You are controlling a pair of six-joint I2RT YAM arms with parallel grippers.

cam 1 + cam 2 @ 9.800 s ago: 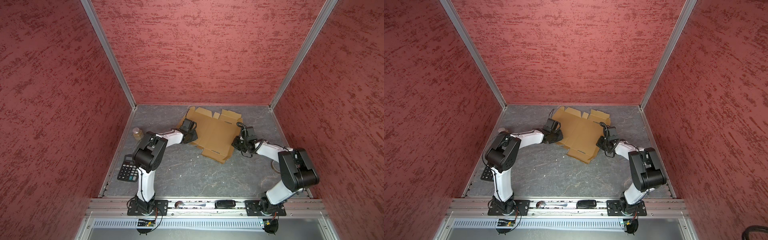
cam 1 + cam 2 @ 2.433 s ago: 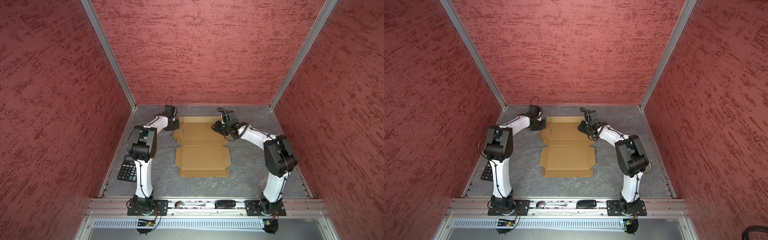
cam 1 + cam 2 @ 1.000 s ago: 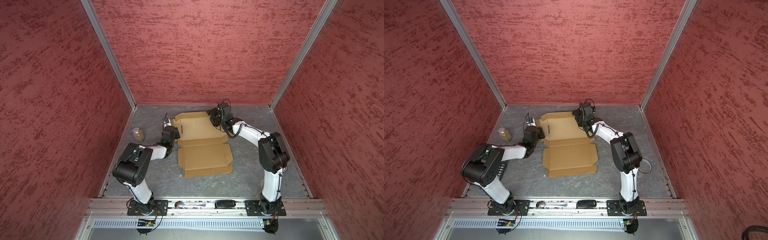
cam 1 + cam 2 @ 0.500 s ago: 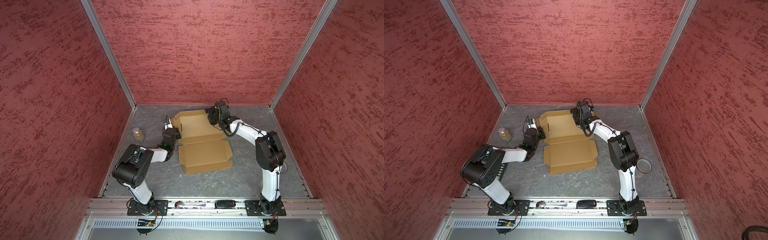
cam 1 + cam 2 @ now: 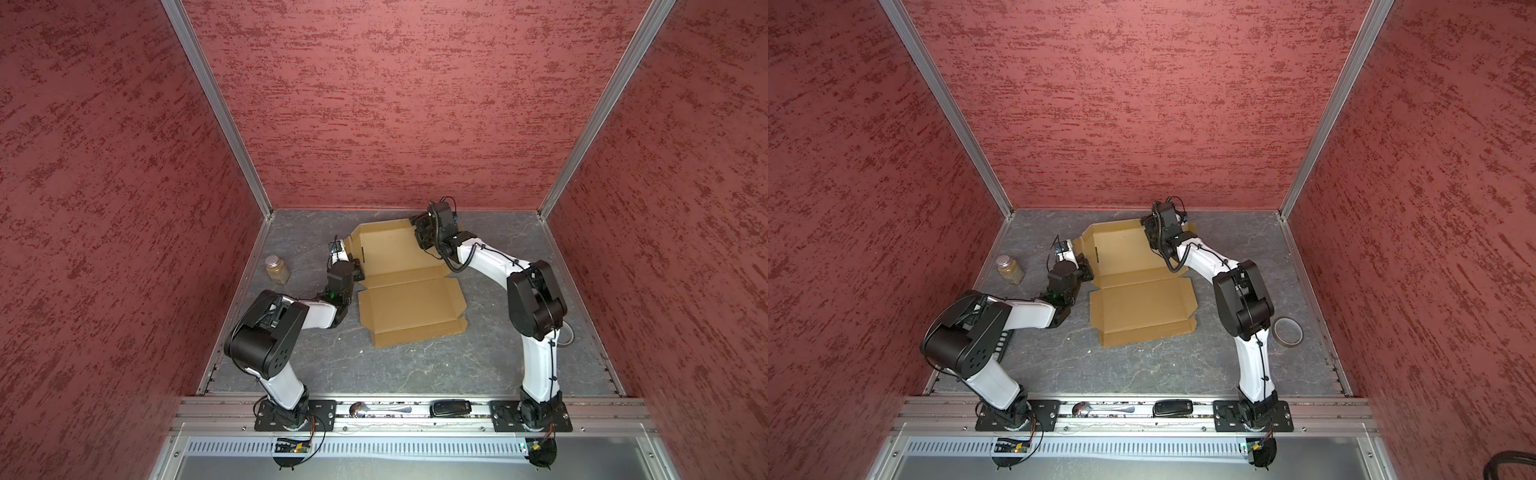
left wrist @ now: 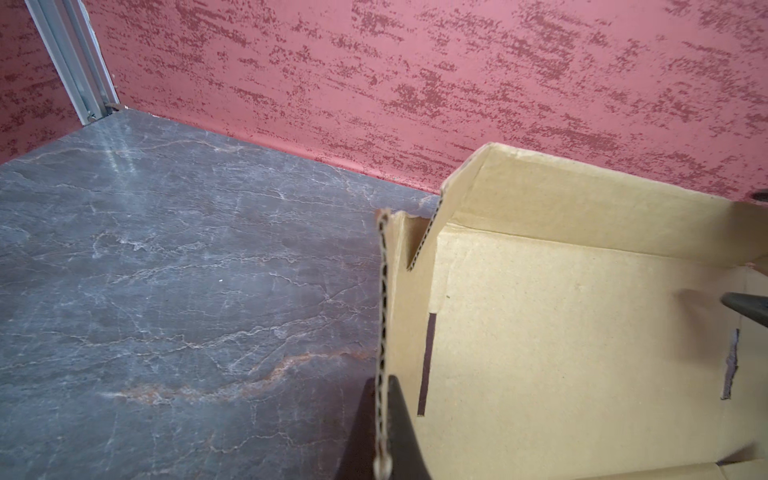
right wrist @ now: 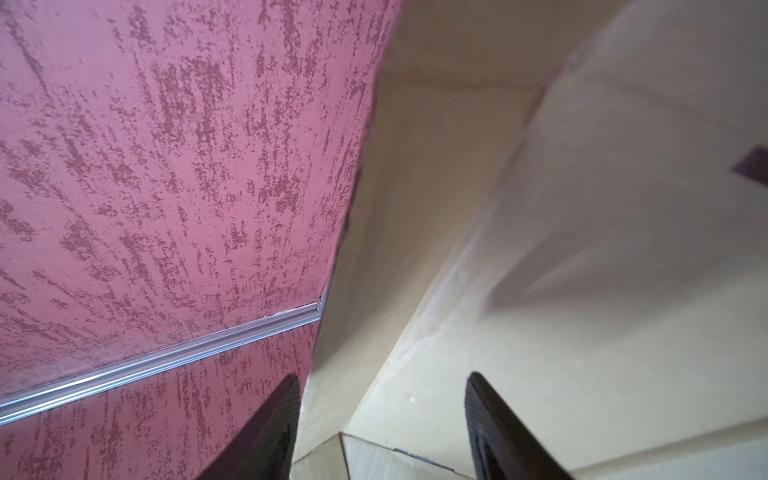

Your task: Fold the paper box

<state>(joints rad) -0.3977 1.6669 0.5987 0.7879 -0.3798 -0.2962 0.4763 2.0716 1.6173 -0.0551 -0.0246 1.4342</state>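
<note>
We have the paper box (image 5: 409, 286) lying toward the far end of the table (image 5: 415, 374), near panel flat, far half with its side flaps raised. Our left gripper (image 6: 384, 432) is pinched tight on the left flap's corrugated edge. Our right gripper (image 7: 382, 419) stands with jaws apart, straddling the right flap without clamping it. Here's our worry: that left hold sits right at the rim, so a hard pull could tear the cardboard or slip off. On the right nothing is clamped, so that flap may spring flat. Uneven pushing could also skid the whole sheet toward the jar (image 5: 277, 270).
</note>
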